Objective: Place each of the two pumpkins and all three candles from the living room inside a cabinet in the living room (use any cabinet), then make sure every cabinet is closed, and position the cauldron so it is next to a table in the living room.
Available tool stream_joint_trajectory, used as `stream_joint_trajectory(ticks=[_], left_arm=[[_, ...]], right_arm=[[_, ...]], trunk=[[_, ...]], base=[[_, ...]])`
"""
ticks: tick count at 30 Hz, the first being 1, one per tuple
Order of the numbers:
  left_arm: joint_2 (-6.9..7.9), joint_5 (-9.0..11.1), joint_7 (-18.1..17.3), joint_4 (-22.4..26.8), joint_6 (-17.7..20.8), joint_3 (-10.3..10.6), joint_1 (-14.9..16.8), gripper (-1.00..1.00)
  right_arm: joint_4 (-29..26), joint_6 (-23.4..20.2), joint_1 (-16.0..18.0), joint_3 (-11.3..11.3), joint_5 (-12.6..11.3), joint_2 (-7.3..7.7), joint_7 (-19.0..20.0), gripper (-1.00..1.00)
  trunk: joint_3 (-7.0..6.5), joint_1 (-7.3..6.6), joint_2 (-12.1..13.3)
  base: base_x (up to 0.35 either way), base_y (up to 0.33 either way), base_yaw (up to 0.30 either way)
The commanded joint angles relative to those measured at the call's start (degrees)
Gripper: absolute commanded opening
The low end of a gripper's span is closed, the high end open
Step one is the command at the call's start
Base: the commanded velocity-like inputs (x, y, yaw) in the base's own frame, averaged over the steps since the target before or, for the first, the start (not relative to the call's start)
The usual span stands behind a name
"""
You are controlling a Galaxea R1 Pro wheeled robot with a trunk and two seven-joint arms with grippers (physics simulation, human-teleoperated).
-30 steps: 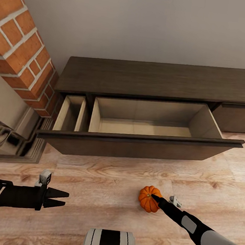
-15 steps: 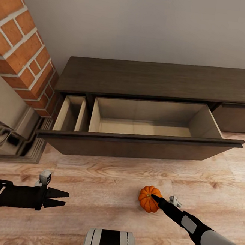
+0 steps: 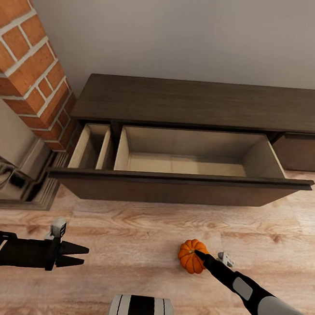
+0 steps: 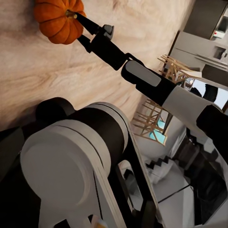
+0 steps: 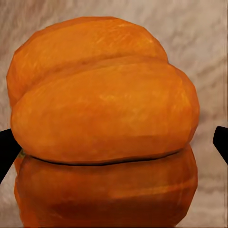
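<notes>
The right end effector (image 3: 197,253) is open around a small pumpkin (image 3: 190,256), ribbed glossy orange with a short dark stem, its black fingers (image 5: 5,151) spread wide on either side just above the wood floor (image 3: 135,228). Beyond it the dark-brown cabinet (image 3: 202,104) has its drawer (image 3: 187,153) open (pale beige inside). The left end effector (image 3: 81,256) hangs well apart, fingers slightly spread.
</notes>
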State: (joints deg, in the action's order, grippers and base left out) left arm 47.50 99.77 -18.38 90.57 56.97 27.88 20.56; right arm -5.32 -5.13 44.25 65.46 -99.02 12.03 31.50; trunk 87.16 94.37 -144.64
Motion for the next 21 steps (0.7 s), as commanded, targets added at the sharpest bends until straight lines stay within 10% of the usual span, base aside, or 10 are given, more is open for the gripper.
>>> stream_joint_trajectory(ticks=[1,21], left_arm=[[0.05,-0.4,-0.5,0.0,0.0,0.2,0.1,1.00],[0.05,-0.4,-0.5,0.0,0.0,0.2,0.1,1.00]], right_arm=[[0.1,-0.3,0.0,2.4,-0.3,0.03,-1.8,1.00],[0.1,-0.3,0.0,2.4,-0.3,0.01,-2.1,1.00]], trunk=[[-0.19,-0.02,0.0],[-0.41,-0.04,0.0]], base=[[0.000,0.000,0.000],[0.000,0.000,0.000]])
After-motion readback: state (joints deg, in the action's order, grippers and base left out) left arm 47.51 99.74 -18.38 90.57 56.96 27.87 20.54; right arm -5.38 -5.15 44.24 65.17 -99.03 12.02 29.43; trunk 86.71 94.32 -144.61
